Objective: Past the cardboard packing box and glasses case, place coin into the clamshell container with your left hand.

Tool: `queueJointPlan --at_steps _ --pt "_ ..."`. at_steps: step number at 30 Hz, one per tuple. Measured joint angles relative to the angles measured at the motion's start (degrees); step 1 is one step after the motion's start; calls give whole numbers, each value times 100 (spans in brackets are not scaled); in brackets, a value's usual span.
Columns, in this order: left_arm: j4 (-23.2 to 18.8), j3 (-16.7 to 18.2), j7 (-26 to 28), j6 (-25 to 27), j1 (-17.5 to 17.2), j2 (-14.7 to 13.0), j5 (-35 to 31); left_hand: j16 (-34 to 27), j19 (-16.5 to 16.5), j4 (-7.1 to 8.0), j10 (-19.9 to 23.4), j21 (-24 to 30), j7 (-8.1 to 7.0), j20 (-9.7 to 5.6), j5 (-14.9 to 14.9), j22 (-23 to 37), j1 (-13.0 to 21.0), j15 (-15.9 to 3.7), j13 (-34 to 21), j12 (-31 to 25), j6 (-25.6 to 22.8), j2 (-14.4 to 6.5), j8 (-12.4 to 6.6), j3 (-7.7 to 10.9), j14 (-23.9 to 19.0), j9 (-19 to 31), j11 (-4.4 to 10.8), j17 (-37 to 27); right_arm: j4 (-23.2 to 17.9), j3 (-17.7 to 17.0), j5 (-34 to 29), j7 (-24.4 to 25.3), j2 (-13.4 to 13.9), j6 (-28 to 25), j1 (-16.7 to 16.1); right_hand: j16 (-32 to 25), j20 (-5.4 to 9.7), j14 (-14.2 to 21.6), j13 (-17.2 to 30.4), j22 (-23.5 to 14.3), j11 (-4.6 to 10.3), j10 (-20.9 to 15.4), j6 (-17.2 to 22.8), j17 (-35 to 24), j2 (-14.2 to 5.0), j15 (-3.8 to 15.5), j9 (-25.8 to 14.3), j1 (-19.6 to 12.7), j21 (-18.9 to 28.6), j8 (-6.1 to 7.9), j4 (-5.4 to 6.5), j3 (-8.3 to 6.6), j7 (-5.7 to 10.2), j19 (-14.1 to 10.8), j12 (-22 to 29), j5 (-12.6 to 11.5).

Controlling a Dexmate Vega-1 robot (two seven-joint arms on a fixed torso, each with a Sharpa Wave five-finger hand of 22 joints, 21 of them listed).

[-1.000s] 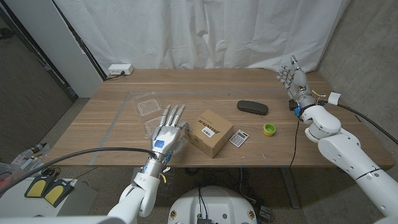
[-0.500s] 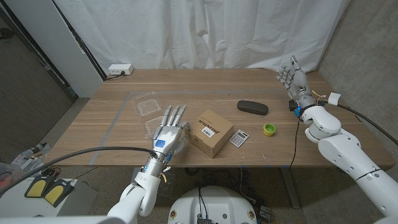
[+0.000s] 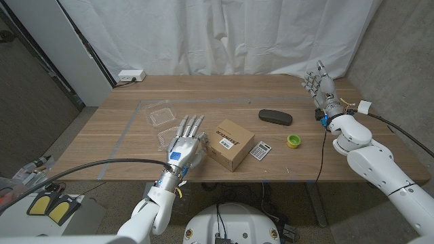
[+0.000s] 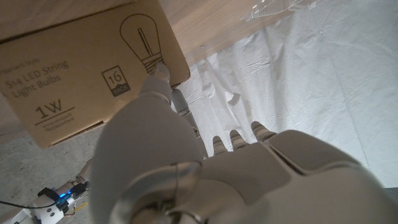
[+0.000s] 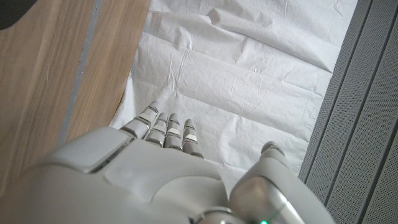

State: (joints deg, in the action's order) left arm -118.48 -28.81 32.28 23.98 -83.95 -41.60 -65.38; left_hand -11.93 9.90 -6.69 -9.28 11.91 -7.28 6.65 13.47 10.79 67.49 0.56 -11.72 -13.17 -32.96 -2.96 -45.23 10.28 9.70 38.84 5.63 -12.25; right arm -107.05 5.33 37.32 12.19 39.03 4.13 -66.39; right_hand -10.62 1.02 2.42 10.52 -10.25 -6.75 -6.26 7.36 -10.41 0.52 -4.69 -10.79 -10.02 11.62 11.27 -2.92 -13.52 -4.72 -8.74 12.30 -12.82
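Clamshell container (image 3: 161, 116) untouched; left hand (image 3: 183, 147) has stayed beside the box (image 3: 230, 143).

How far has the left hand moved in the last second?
No visible move: the left hand sits beside the cardboard box, just as it did before.

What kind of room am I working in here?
Likely a makeshift lab or test space: a white sheet hung as backdrop, bare concrete wall, and foot pedals on a white cabinet beside the table.
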Motion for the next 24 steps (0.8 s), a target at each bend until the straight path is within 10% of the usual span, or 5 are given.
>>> queueJointPlan --at_steps 9,24 --pt "64 -27 111 -5 25 64 27 -84 0 0 571 44 7 0 0 0 40 -175 28 -146 -24 -40 -280 0 -29 -126 136 25 24 -6 12 -28 -4 15 -16 0 0 3 0 0 0 0 0 0 -24 -2 0 24 0 0 0 0 0 0 0 0" --pt "196 -52 373 -59 87 151 138 -133 0 -21 958 92 11 0 -41 -14 100 -256 54 -188 -665 -102 -41 69 -301 -625 196 27 7 -60 17 -38 -4 110 -88 0 0 30 0 0 0 0 0 -6 -24 -30 0 24 0 0 -25 25 0 0 0 0"
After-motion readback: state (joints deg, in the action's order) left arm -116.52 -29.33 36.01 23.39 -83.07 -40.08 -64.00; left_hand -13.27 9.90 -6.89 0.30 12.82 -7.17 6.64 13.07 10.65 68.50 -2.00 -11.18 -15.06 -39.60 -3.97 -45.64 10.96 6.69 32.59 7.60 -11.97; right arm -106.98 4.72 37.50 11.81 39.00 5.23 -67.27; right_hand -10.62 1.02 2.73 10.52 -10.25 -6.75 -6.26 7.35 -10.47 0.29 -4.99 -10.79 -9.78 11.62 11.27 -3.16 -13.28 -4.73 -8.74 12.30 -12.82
